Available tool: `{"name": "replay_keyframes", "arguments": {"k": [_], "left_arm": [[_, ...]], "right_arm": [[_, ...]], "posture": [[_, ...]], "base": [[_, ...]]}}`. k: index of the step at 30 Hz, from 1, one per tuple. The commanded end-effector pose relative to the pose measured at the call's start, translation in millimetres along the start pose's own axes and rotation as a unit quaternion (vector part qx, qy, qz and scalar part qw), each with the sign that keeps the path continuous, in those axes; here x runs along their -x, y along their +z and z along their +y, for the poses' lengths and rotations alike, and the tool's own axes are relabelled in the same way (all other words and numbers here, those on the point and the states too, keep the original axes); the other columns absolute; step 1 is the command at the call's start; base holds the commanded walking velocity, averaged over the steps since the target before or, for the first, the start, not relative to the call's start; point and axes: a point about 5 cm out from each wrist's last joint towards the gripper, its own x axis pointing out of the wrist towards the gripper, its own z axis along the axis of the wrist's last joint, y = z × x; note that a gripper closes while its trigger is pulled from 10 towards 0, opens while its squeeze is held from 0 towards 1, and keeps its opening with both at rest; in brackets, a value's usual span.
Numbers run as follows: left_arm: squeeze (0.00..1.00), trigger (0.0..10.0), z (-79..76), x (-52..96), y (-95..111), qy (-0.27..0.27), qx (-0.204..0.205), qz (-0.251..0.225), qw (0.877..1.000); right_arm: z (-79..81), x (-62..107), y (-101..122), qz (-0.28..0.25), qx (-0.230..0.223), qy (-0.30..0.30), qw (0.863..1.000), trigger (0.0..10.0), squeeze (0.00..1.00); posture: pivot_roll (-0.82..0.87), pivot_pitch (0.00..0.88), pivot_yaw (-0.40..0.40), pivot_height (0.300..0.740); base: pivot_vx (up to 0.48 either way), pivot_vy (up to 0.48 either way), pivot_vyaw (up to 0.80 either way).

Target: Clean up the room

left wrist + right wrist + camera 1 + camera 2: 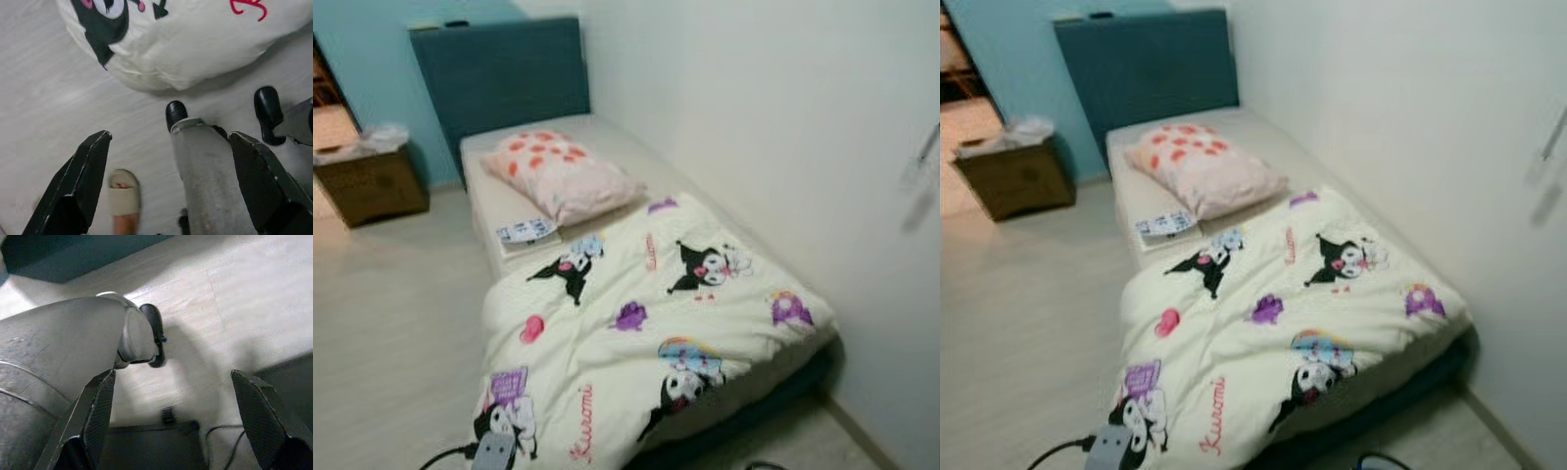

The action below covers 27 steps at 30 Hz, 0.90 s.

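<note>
A single bed carries a rumpled cream cartoon-print duvet (656,323) that droops over the foot end toward the floor. A pink pillow with red spots (558,171) lies near the teal headboard (499,73). A printed booklet (527,232) rests on the bare mattress edge beside the pillow. My left gripper (168,137) hangs open over the floor just below the duvet's hanging corner (186,44), holding nothing. My right gripper (173,374) also hangs open above the floor, beside the dark bed base (73,254).
A brown box with crumpled white material on top (370,176) stands at the far left by the blue wall. A white wall (783,127) runs along the bed's right side. A person's slippered foot (123,198) is on the floor near my legs (205,181). A black cable (440,456) lies on the floor.
</note>
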Motion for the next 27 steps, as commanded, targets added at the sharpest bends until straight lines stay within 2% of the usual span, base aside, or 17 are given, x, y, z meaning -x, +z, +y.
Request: {"name": "replay_keyframes", "arguments": {"k": [1,15,19,26,27], "left_arm": [[0.00,10.0,2.7,0.5,-1.4,0.005,0.000,0.002,1.000],[0.00,10.0,2.8,1.1,-6.3,0.006,0.006,0.007,1.000],[0.00,10.0,3.5,1.2,-6.2,0.006,0.005,0.007,1.000],[0.00,10.0,4.0,1.1,-5.2,0.007,0.004,0.006,1.000],[0.00,10.0,3.7,1.0,-4.9,0.006,0.005,0.006,1.000]], "right_arm": [[5.4,-0.8,0.5,-0.002,0.005,0.012,1.000,10.0,0.00],[9.2,-2.3,15.3,-0.033,-0.014,0.020,0.999,10.0,0.00],[10.4,-2.8,21.9,-0.043,-0.020,0.021,0.999,10.0,0.00],[12.7,-3.5,51.4,-0.085,-0.037,0.028,0.995,10.0,0.00],[13.6,-3.2,63.2,-0.102,-0.040,0.030,0.994,10.0,0.00]], "posture": [[-0.18,0.000,0.028,0.740],[-0.18,0.000,0.029,0.740],[-0.18,0.000,0.031,0.740],[-0.18,0.000,0.031,0.740],[-0.18,0.000,0.029,0.740]], "base": [[0.000,-0.352,0.80],[0.000,-0.351,0.80],[0.000,-0.349,0.00],[0.000,-0.349,0.00],[0.000,-0.349,0.00]]}}
